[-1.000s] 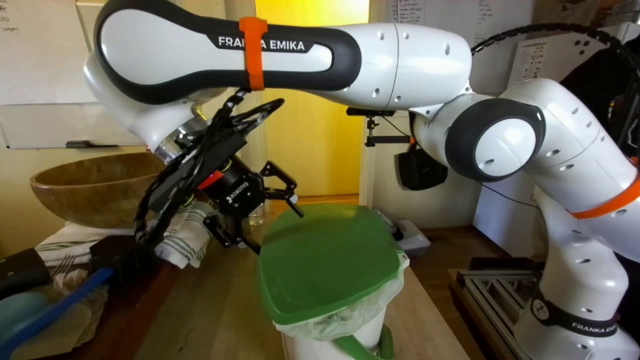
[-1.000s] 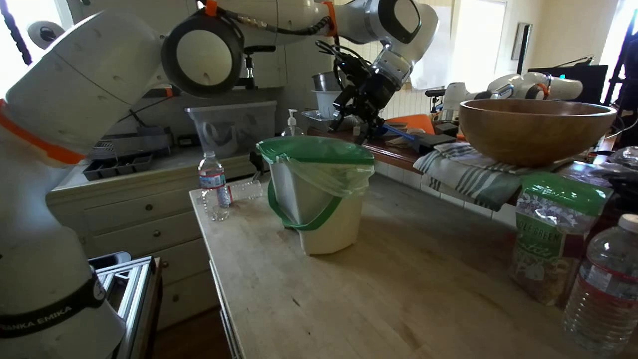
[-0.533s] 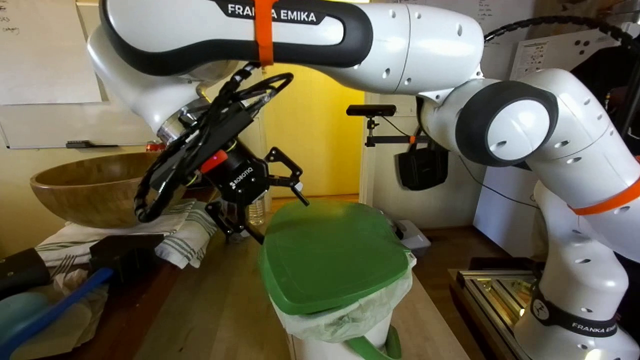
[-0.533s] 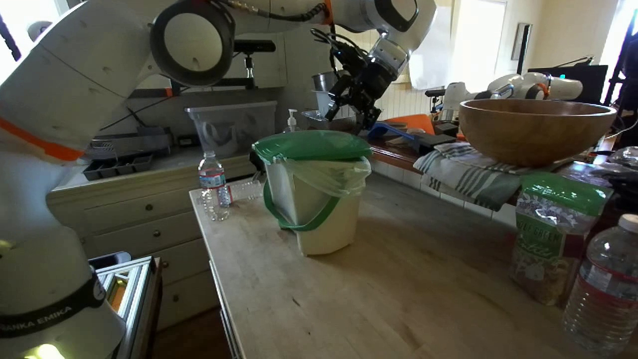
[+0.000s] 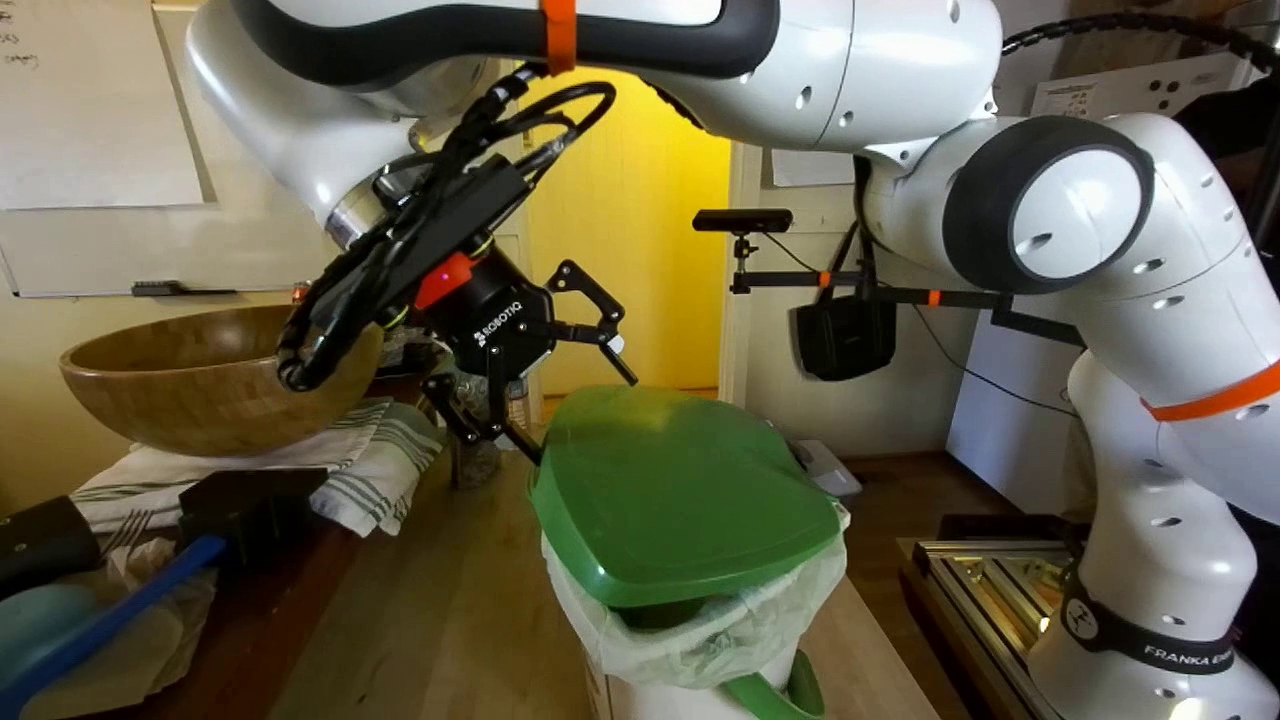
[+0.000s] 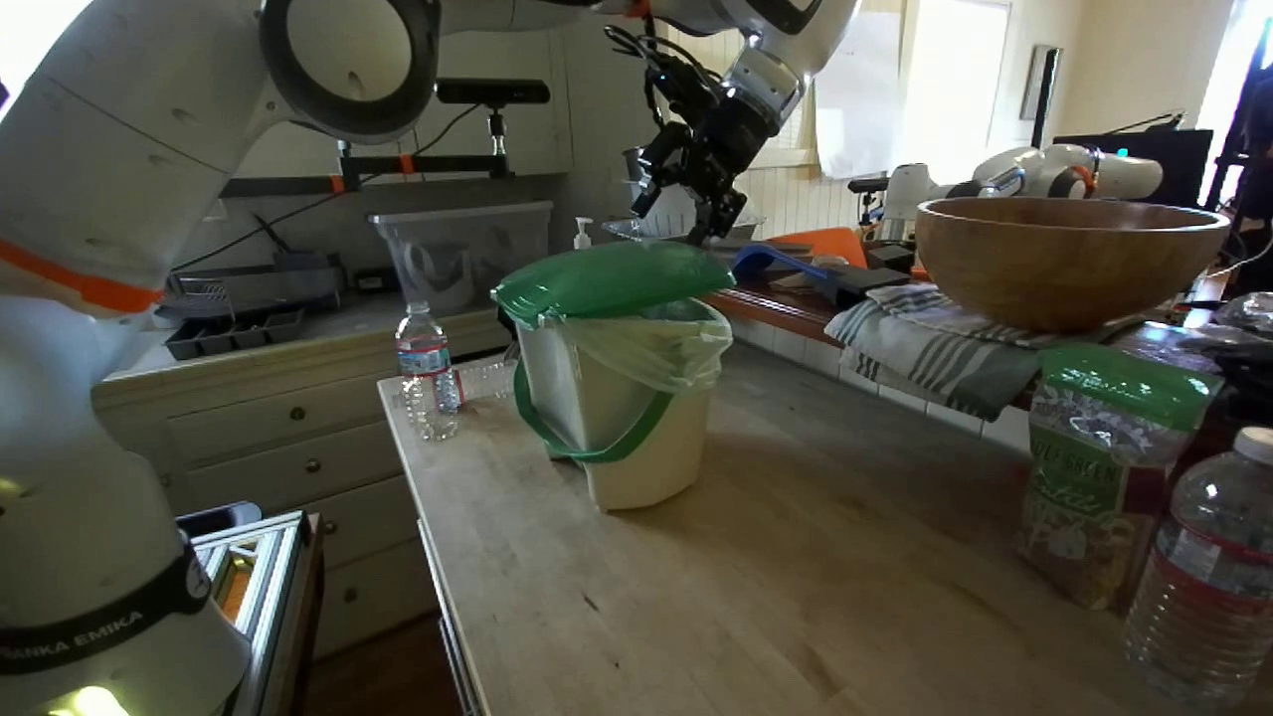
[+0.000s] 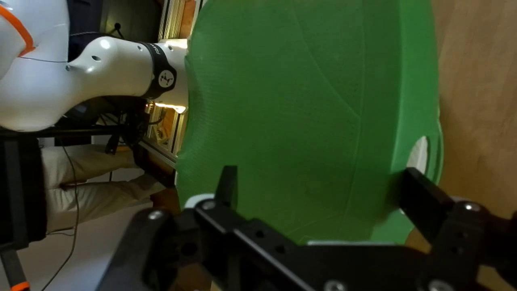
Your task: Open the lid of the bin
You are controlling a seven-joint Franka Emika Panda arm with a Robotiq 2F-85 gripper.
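Green plastic lid tilts atop the bin: in an ext. view its left edge sits low at the rim, right edge raised, w/ a gap betw. it & the rim; pale liner folded over rim. Gripper has jaws spread wide, one fingertip right at lid's raised edge, other above lid top, apart from it. Bin's upright on wood tabletop, nr its left edge & toward far end; upright water bottle stands left of it by that edge, lying bottle betw. Broad stretch of wood betw. bin & printed bag, near right. Beyond bag, big wood bowl on striped towel, well apart from bin.
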